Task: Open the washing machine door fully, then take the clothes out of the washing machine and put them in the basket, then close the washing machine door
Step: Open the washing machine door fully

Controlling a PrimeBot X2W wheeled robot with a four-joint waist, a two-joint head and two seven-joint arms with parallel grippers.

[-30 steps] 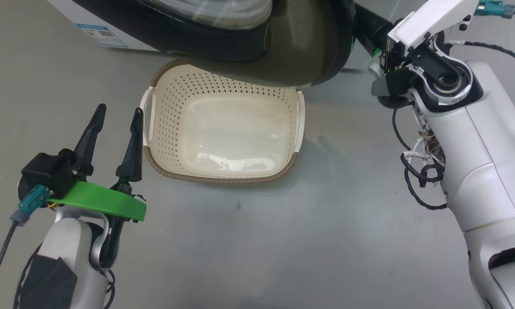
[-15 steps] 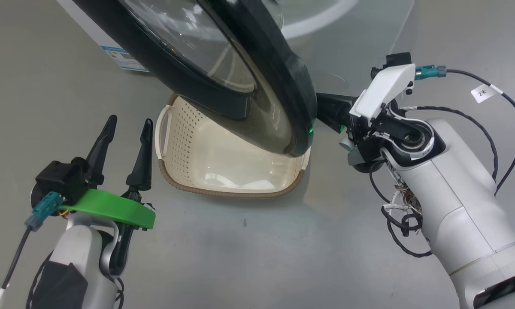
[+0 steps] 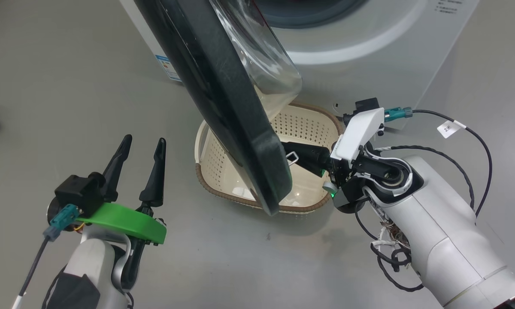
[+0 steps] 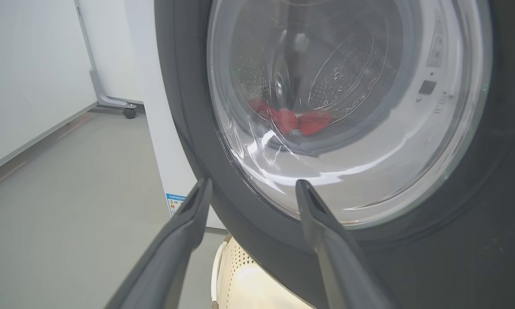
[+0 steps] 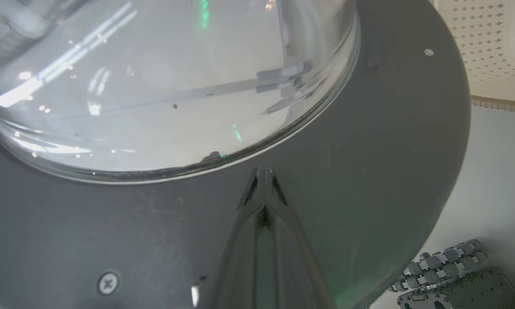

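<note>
Pinched shut, the right gripper [image 5: 264,172] presses the inner frame of the washing machine door [image 3: 223,94], apparently to push it fully open, while the left gripper [image 3: 139,143] hovers spread wide at lower left.

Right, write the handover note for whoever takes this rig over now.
Grippers: left gripper open and empty, left of the washing machine door; right gripper shut, holding nothing, tips against the door's black inner face below the glass.
Things: door partly open, swung out above the basket on the floor before the washing machine; the basket looks empty. The clothes lie in the drum, seen through the glass.
Done: door started.
Left: open it fully, move clothes to basket, close door.
</note>
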